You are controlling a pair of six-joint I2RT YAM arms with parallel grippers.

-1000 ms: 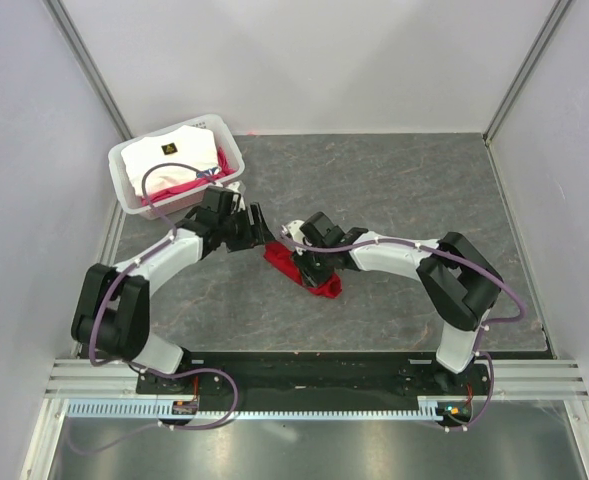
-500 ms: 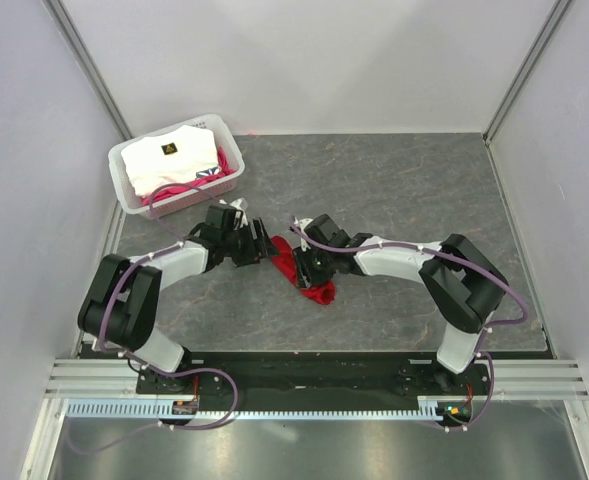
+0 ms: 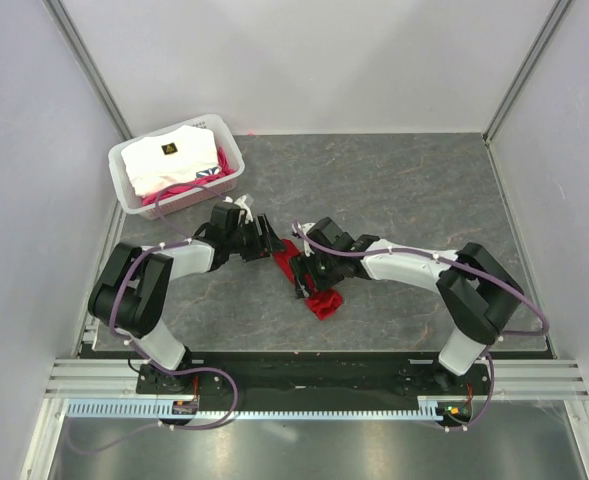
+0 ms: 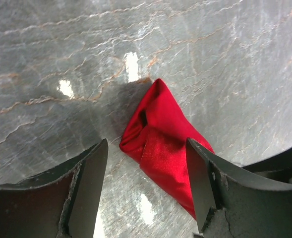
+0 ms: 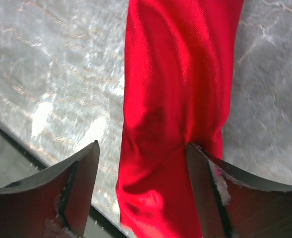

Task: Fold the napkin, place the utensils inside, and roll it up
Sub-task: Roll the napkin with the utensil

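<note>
The red napkin [image 3: 323, 302] lies on the grey table as a rolled, slanted bundle. In the left wrist view its pointed far end [image 4: 160, 129] rests on the stone surface. My left gripper [image 3: 271, 245] [image 4: 146, 158] is open over that upper-left end, with the cloth near its right finger. My right gripper [image 3: 307, 274] [image 5: 143, 153] is open and straddles the middle of the roll [image 5: 178, 84], leaving a gap on its left side. The utensils are hidden from every view.
A white plastic bin [image 3: 115, 165] holding white and pink fabric stands at the back left, close behind the left arm. The enclosure walls rise on both sides. Bare grey tabletop [image 3: 404, 180] spreads to the back right.
My right gripper has opened and let go of the napkin roll. The left arm has swung right, bringing its gripper up to the roll's far end.
</note>
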